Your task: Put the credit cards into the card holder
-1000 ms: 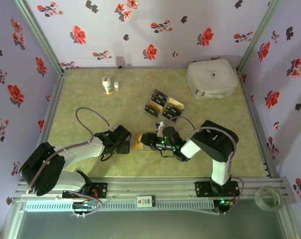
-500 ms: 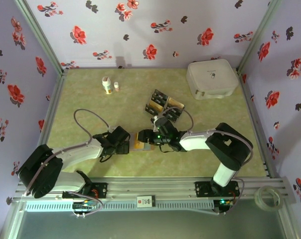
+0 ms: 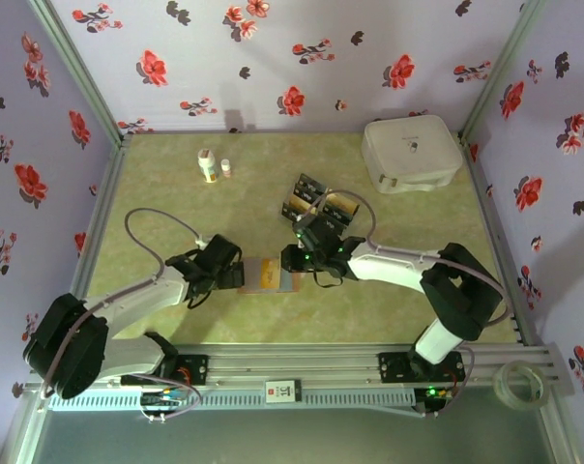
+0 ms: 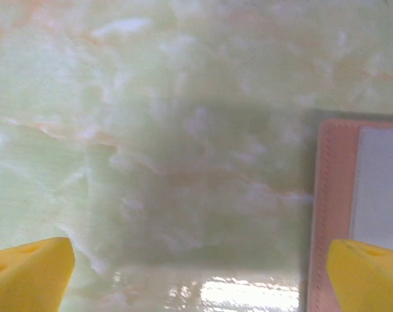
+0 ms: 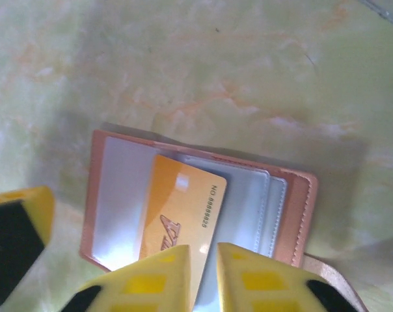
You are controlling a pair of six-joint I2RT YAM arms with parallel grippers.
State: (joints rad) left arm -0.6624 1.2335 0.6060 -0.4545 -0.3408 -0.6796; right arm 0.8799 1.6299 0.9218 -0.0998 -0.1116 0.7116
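Looking down in the top external view, the card holder point(image 3: 270, 275) lies open on the surface point(image 3: 176, 193). The left hand point(image 3: 240, 277) is at its 9 o'clock and the right hand point(image 3: 290, 263) at its 2 o'clock, right against it. The remaining credit cards point(image 3: 316, 205) sit further off at 1 o'clock.

On the left wrist view, the left hand is released wide, with the holder's stitched edge at 3 o'clock.

On the right wrist view, the right hand is nearly clenched and grasps nothing. Its tips are at the 6 o'clock end of the gold card point(image 5: 183, 208), which lies face-up on the holder with its long axis running 6 to 12. A push toward 12 looks likely next.

A lab robot booth: floral walls point(image 3: 273, 58) around a marbled table point(image 3: 176, 174).
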